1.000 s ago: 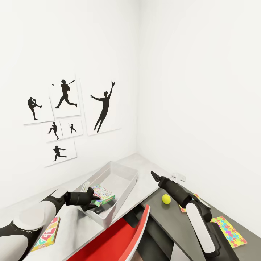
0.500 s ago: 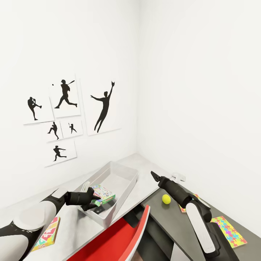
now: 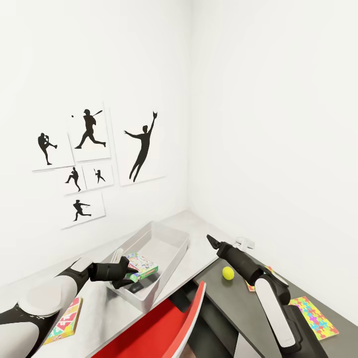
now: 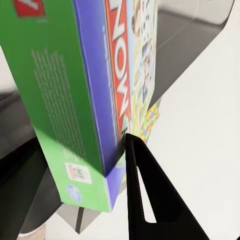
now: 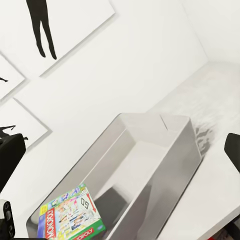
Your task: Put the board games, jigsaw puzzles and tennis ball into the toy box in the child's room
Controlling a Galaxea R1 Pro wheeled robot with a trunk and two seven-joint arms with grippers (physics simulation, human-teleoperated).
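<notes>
In the head view my left gripper (image 3: 128, 276) is shut on a green and blue board game (image 3: 141, 267), held tilted over the near end of the light grey toy box (image 3: 171, 231). In the left wrist view, one dark finger (image 4: 145, 195) presses against the game's edge (image 4: 65, 90). In the right wrist view the game (image 5: 70, 220) sits low at the box's near end. A second board game (image 3: 64, 320) lies on the table (image 3: 199, 223). My right gripper (image 3: 213, 241) is open above the tennis ball (image 3: 227, 272). One jigsaw puzzle (image 3: 314, 316) lies flat; another (image 3: 250, 286) is partly hidden by my right arm.
A red chair back (image 3: 166, 323) stands close against the desk's front edge, between my arms. The dark lower desk section (image 3: 228, 303) carries the ball and puzzles. White walls meet in the corner behind the desk, with silhouette pictures (image 3: 89, 130) on the left wall.
A little more of the dark finger under the board game shows. Nothing else has visibly moved.
</notes>
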